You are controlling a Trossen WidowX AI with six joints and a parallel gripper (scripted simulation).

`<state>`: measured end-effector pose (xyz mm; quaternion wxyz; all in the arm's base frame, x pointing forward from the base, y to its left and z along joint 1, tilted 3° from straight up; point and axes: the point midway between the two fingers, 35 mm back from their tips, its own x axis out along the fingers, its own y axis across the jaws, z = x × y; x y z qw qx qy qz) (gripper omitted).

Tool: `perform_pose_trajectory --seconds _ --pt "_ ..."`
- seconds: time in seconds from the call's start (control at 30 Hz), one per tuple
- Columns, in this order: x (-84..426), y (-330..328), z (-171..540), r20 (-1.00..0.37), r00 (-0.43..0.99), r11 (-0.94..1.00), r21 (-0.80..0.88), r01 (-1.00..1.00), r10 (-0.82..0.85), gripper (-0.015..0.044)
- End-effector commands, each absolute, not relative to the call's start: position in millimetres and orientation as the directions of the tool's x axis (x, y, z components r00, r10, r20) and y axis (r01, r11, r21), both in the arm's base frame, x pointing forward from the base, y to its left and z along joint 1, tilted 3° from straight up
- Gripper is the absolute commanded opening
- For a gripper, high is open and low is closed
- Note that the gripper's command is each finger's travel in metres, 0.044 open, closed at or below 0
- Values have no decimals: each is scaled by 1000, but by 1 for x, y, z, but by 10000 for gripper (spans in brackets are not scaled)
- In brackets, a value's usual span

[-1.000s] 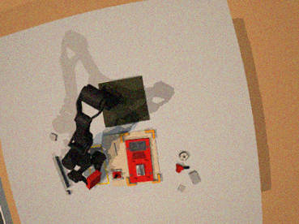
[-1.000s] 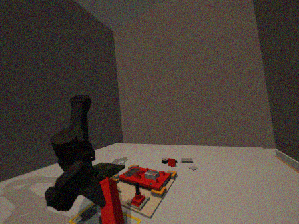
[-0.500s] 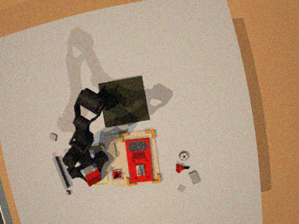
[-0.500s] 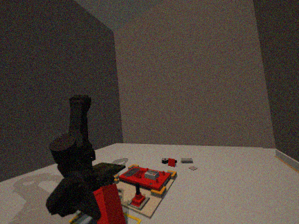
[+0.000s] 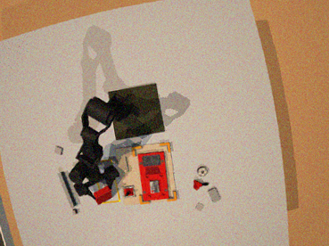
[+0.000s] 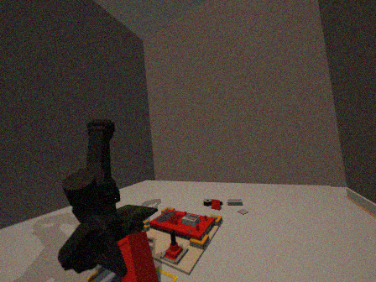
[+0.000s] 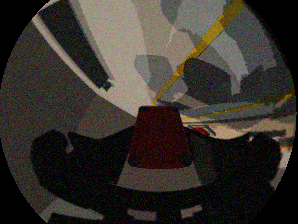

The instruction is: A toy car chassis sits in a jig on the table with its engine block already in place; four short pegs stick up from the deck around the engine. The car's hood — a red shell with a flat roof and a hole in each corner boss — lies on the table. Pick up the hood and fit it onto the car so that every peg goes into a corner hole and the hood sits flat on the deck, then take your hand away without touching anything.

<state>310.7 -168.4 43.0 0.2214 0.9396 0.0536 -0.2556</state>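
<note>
The red hood (image 5: pixel 102 195) (image 6: pixel 138 256) (image 7: pixel 160 140) is between the fingers of my gripper (image 5: pixel 101 190) (image 6: pixel 135 242) (image 7: pixel 159 129), which is shut on it. The hood is steeply tilted, left of the jig in the top view; two dark corner bosses show at its lower edge in the wrist view. The red chassis (image 5: pixel 161 166) (image 6: pixel 180 228) lies in the jig (image 5: pixel 170 173) (image 6: pixel 185 264) between orange corner brackets. The grey engine block (image 5: pixel 154 186) (image 6: pixel 190 219) sits on its deck, with short pegs around it. How high the hood's lower edge stands is hard to tell.
A small red stand (image 5: pixel 129 191) (image 6: pixel 174 252) with a dark post sits on the jig board, close to the hood. A yellow outline (image 5: pixel 111 201) (image 7: pixel 215 40) marks the table by the hood. A long dark bar (image 5: pixel 69 188) (image 7: pixel 75 42) lies left. A wheel (image 5: pixel 202 171) and grey block (image 5: pixel 214 194) lie right.
</note>
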Motion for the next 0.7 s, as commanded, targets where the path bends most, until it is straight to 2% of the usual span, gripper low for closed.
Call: perform_pose_trajectory --seconds 0.0,0.03,0.23,0.67 --pt "311 -168 43 -504 864 -898 386 211 -13 420" --pt "311 -168 43 -504 864 -898 386 211 -13 440" --pt "300 -174 55 -509 861 -925 332 183 -12 440" --pt "232 -173 125 -509 861 -1000 2 -11 -10 440"
